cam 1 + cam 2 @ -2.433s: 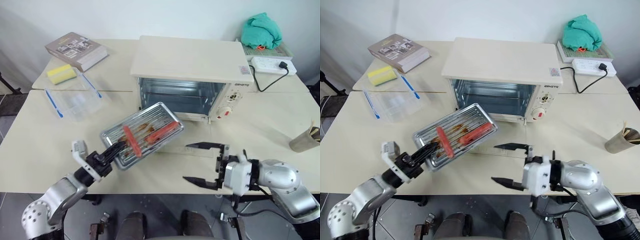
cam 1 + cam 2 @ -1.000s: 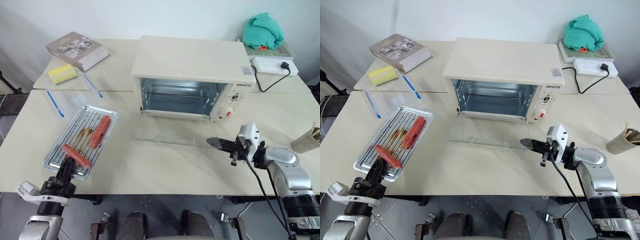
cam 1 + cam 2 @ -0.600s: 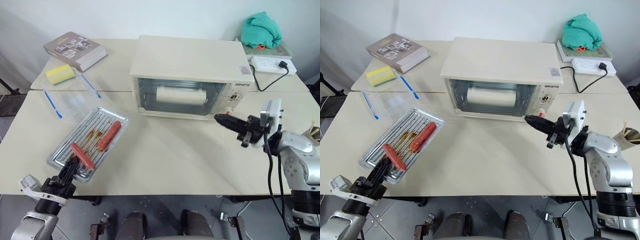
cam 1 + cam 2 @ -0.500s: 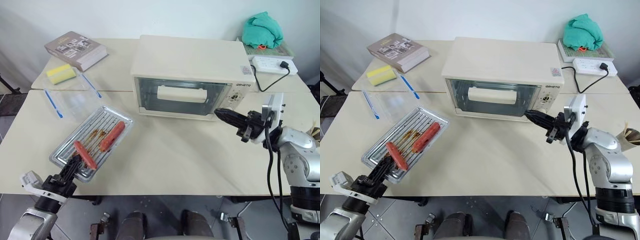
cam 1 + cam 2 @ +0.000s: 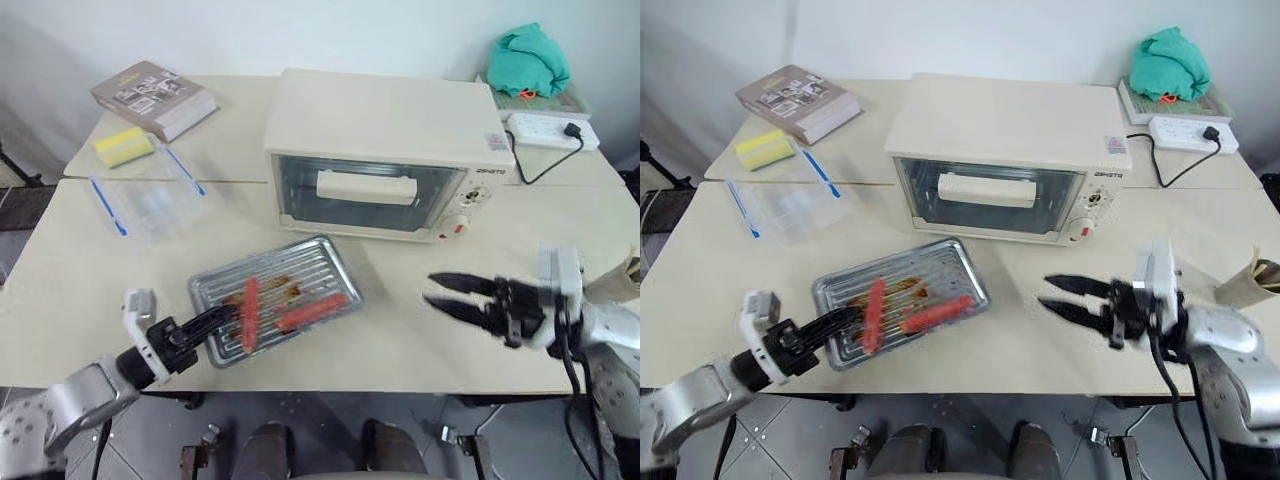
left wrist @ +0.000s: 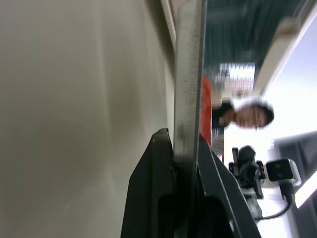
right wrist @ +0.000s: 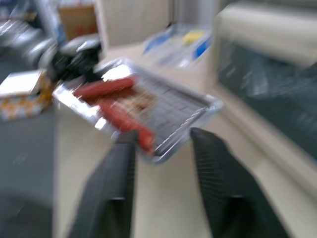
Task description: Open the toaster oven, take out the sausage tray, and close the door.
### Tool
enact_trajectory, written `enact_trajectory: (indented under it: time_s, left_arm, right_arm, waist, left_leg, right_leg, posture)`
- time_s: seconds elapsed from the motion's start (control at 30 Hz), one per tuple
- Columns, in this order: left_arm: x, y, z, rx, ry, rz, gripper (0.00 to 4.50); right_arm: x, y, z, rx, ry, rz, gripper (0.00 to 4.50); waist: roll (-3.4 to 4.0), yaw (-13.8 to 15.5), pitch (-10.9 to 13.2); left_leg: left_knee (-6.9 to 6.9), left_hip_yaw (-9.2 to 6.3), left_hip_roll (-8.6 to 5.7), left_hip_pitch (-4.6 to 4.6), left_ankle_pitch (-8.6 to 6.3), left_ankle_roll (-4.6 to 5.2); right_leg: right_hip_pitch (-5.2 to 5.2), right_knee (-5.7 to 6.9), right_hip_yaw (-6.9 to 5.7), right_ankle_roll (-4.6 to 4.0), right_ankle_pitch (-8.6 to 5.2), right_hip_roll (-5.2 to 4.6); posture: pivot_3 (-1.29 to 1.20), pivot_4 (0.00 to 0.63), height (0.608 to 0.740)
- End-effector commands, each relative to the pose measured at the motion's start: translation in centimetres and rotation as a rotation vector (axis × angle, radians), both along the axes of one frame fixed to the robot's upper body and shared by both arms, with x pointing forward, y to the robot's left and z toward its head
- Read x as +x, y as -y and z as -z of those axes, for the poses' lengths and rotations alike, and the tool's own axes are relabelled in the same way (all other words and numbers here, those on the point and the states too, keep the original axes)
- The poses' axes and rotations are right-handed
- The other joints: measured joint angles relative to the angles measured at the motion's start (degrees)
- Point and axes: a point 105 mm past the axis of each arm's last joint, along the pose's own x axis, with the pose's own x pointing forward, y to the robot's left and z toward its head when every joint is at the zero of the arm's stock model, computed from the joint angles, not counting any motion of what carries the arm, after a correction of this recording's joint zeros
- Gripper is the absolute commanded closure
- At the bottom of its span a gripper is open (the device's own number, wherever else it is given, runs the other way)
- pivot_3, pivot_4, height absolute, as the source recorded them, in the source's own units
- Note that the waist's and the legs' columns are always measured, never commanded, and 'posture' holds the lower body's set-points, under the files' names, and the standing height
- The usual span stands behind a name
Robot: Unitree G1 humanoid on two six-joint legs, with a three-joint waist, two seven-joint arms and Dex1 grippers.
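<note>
The cream toaster oven [image 5: 380,120] stands at the middle of the table. Its dark glass door [image 5: 372,192] is closed, with the bar handle across it. The silvery ribbed sausage tray [image 5: 300,275], carrying two red sausages, sits low over the table just in front of the oven. My left gripper [image 5: 222,316] is shut on the tray's near left corner; in the left wrist view the fingers [image 6: 158,168] pinch the tray's rim [image 6: 190,74]. My right gripper [image 5: 428,288] is open and empty to the right of the tray, pointing left at it.
A clear plastic container with blue clips [image 5: 150,205], a yellow sponge [image 5: 123,146] and a book [image 5: 153,98] lie at the back left. A green cloth [image 5: 527,60] and a power strip [image 5: 548,130] are at the back right. A cup [image 5: 628,272] stands at the right edge.
The oven door went from lying open to closed. My right gripper drew back from the oven and opened. My left gripper swung the tray from the table's left to the front of the oven.
</note>
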Motion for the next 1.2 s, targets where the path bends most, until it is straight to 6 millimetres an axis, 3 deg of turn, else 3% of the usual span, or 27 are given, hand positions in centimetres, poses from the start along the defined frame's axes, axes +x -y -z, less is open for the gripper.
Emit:
enact_trajectory:
  time_s: [0.03, 0.13, 0.2, 0.4, 0.67, 0.93, 0.97, 1.2]
  left_arm:
    - [0.7, 1.8, -0.5, -0.011, 0.002, 0.128, 4.5]
    - [1.4, 2.6, -0.2, 0.007, -0.014, 0.174, 4.5]
    - [2.6, 4.0, -0.2, 0.009, -0.015, 0.218, 4.5]
    - [3.6, 6.7, 0.8, 0.077, -0.04, 0.337, 4.5]
    - [4.8, 6.6, 2.4, 0.228, -0.035, 0.281, 4.5]
    - [4.5, 7.3, 1.7, 0.306, 0.029, 0.313, 4.5]
    - [4.6, 7.3, 1.3, 0.312, 0.051, 0.294, 3.84]
    - [4.6, 5.7, 0.0, 0.38, 0.137, 0.246, 1.8]
  right_arm:
    - [-1.2, 1.3, -0.6, -0.046, 0.069, 0.03, 1.54]
    - [-1.8, 1.8, -0.1, -0.059, 0.05, 0.057, 0.5]
    - [-2.2, 2.1, 0.3, -0.075, 0.044, 0.085, 0.05]
    - [-3.3, 2.3, 0.3, -0.079, 0.042, 0.156, 0.05]
    - [-4.0, 2.2, 0.4, -0.076, 0.034, 0.202, 0.05]
    - [-4.0, 2.3, 0.4, -0.079, 0.033, 0.219, 0.05]
    - [-3.9, 2.4, 0.4, -0.081, 0.035, 0.221, 0.0]
    - [-3.7, 2.6, 0.5, -0.09, 0.033, 0.218, 0.0]
  waist:
    - [0.0, 0.0, 0.0]
    - [0.0, 0.0, 0.0]
    - [0.02, -0.2, 0.0]
    - [0.02, 0.1, 0.0]
    - [0.1, 0.3, -0.1]
    - [0.11, 0.5, -0.1]
    - [0.1, 0.6, -0.1]
    - [0.09, 0.5, -0.1]
  left_leg:
    - [0.02, 0.02, 0.0, 0.0, 0.0, 0.0]
    - [0.03, 0.04, 0.0, 0.04, 0.01, 0.0]
    - [0.0, 0.05, 0.02, 0.08, 0.0, -0.01]
    - [0.03, 0.05, 0.0, 0.06, 0.05, -0.04]
    - [0.05, 0.02, 0.0, 0.13, 0.08, -0.05]
    - [0.07, 0.0, -0.01, 0.17, 0.13, -0.06]
    - [0.07, 0.0, -0.01, 0.15, 0.13, -0.06]
    - [0.04, 0.0, 0.0, 0.1, 0.13, -0.06]
  right_leg:
    - [0.0, -0.01, 0.01, 0.0, 0.0, 0.0]
    - [0.01, 0.03, 0.02, 0.01, 0.0, 0.0]
    - [0.0, 0.05, 0.02, 0.01, 0.01, 0.01]
    - [0.02, 0.07, 0.03, 0.04, 0.02, 0.01]
    - [0.09, 0.08, 0.04, 0.05, 0.02, 0.01]
    - [0.12, 0.13, 0.09, 0.06, 0.03, -0.01]
    - [0.12, 0.11, 0.09, 0.06, 0.03, -0.01]
    - [0.06, 0.09, 0.07, 0.07, 0.04, 0.0]
  posture:
    - [0.0, 0.15, 0.74]
    - [0.0, 0.15, 0.74]
    - [0.0, 0.15, 0.74]
    - [0.0, 0.15, 0.74]
    - [0.0, 0.15, 0.74]
    - [0.0, 0.15, 0.74]
    - [0.0, 0.15, 0.74]
    - [0.0, 0.15, 0.74]
